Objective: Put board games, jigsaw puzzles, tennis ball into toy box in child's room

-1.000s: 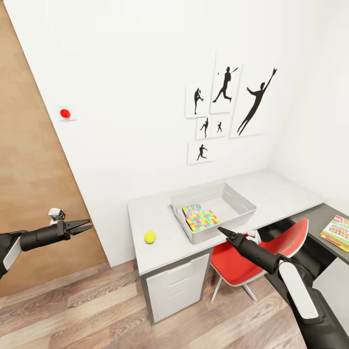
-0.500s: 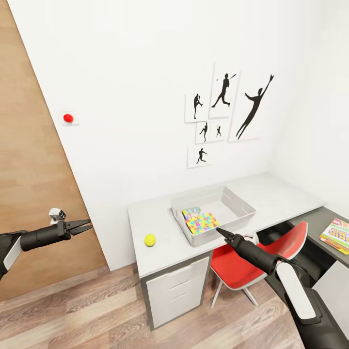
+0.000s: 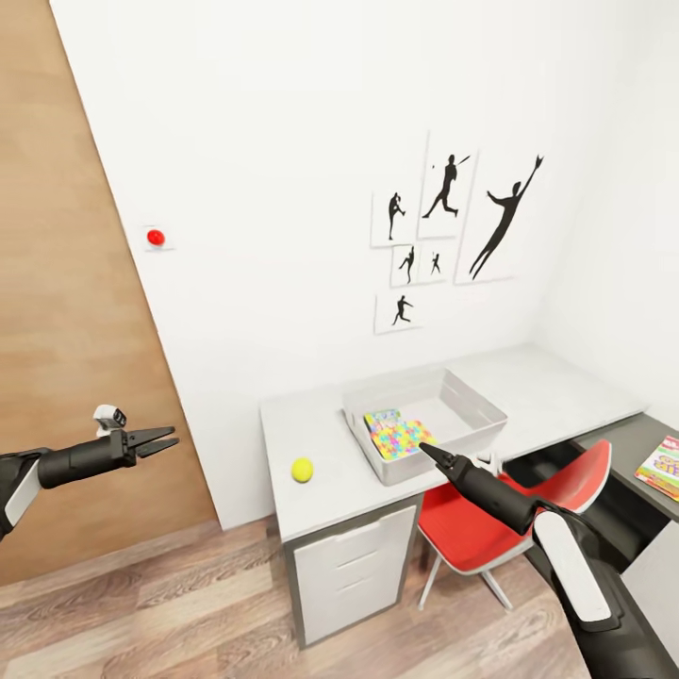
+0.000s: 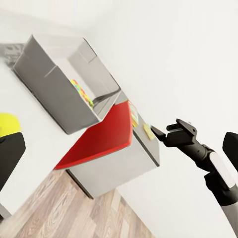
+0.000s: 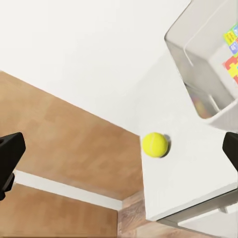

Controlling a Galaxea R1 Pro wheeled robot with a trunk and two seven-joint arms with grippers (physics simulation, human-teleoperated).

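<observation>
Change: my head camera has swung, so the whole scene sits a little further right than a second ago; nothing on the desk has shifted, and both my arms keep their pose.
Toy box (image 3: 476, 408): grey open bin on the desk (image 3: 330, 481), near its front edge, in front of the wall prints (image 3: 453, 226).
Box contents: a bright jigsaw puzzle (image 3: 401, 437) lies flat at the end nearer the ball, with a second printed box (image 3: 380, 417) partly under it; the remaining floor is bare.
Tennis ball (image 3: 302, 470): yellow, on the desk outside the box, near it on its left; it also lies ahead of my right wrist camera (image 5: 155, 145).
Board game (image 3: 663, 465): on the dark side table (image 3: 627, 443) at far right, well apart from the box.
Chair (image 3: 514, 500): red, tucked under the desk beside the drawers (image 3: 354, 575).
Left gripper (image 3: 162, 439): held out over the floor before the wooden door (image 3: 66, 311), jaws wide open, holding nothing.
Right gripper (image 3: 429, 453): in the air well back from the box, empty; I cannot tell how the jaws stand.
</observation>
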